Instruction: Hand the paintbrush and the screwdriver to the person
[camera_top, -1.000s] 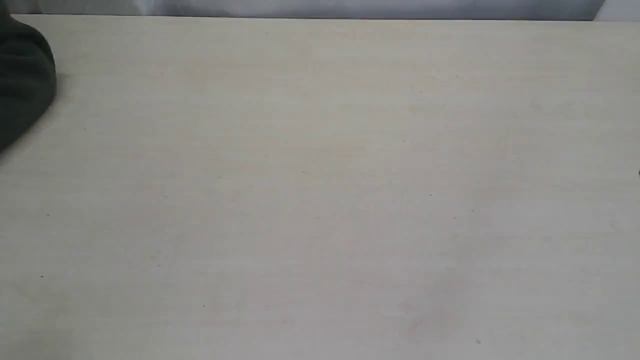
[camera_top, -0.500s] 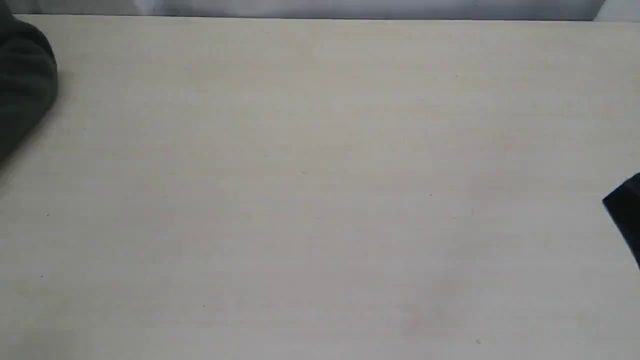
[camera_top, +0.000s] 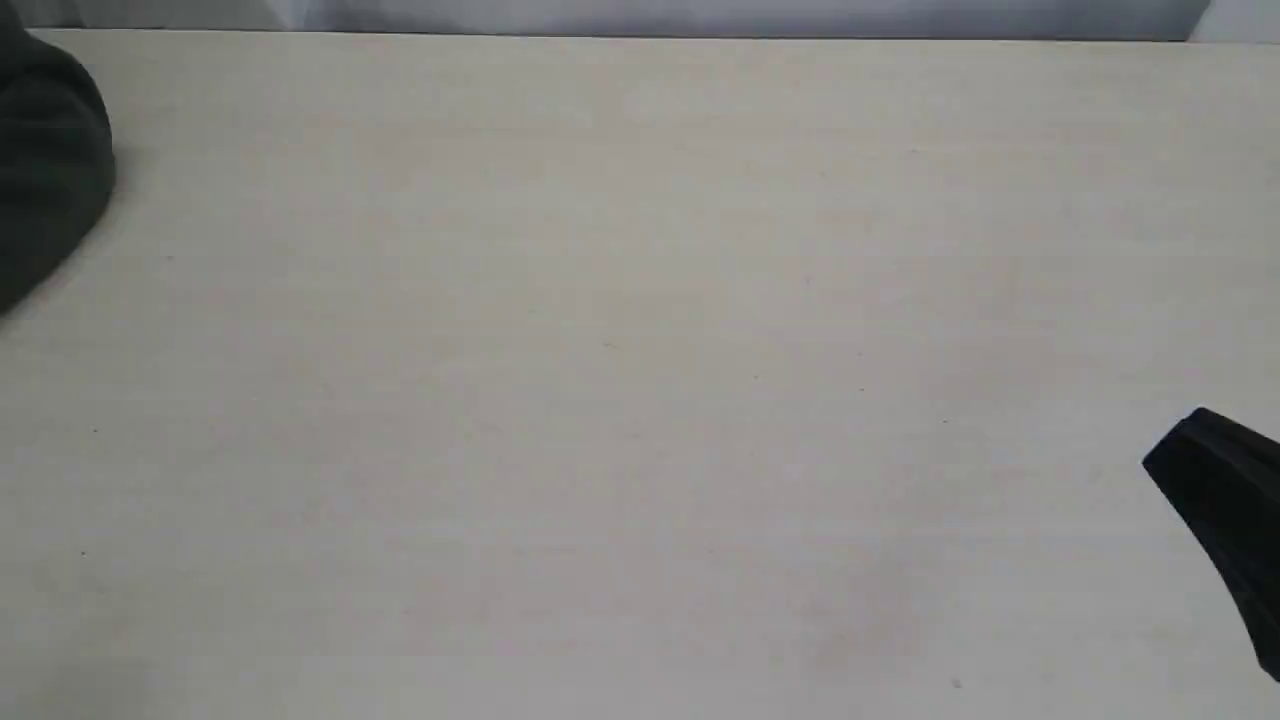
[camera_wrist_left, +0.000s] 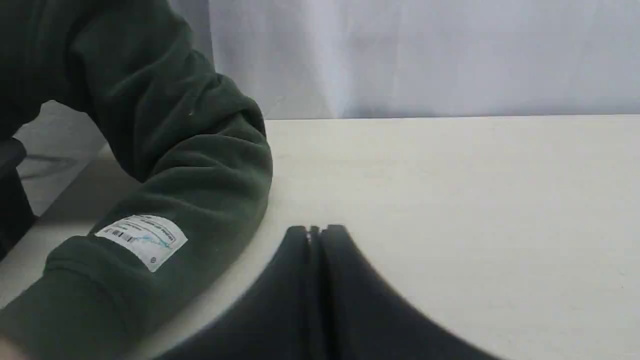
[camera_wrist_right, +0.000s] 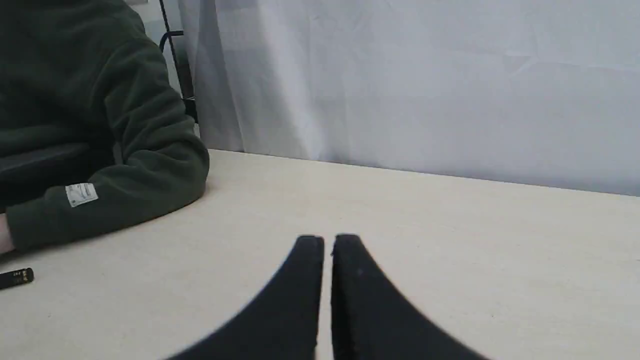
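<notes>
The black left gripper (camera_wrist_left: 315, 231) and right gripper (camera_wrist_right: 327, 240) are clenched, empty. Beside the person's dark green sleeve (camera_wrist_right: 125, 200), the slim black gold-ringed screwdriver (camera_wrist_right: 15, 278) looks light, stiff, slippery; pinch mid-handle.

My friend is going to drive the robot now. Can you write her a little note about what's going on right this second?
Left claw: shut, empty, beside the person's green sleeve.
Right claw: shut, empty, over the table.
Screwdriver: what looks like its black, gold-marked end lies on the table near the person's cuff, at the edge of the right wrist view.
Paintbrush: not in any view.
Done: cannot tell; neither claw holds a tool.
Left: find both tools and check whether the person already has them.
</notes>
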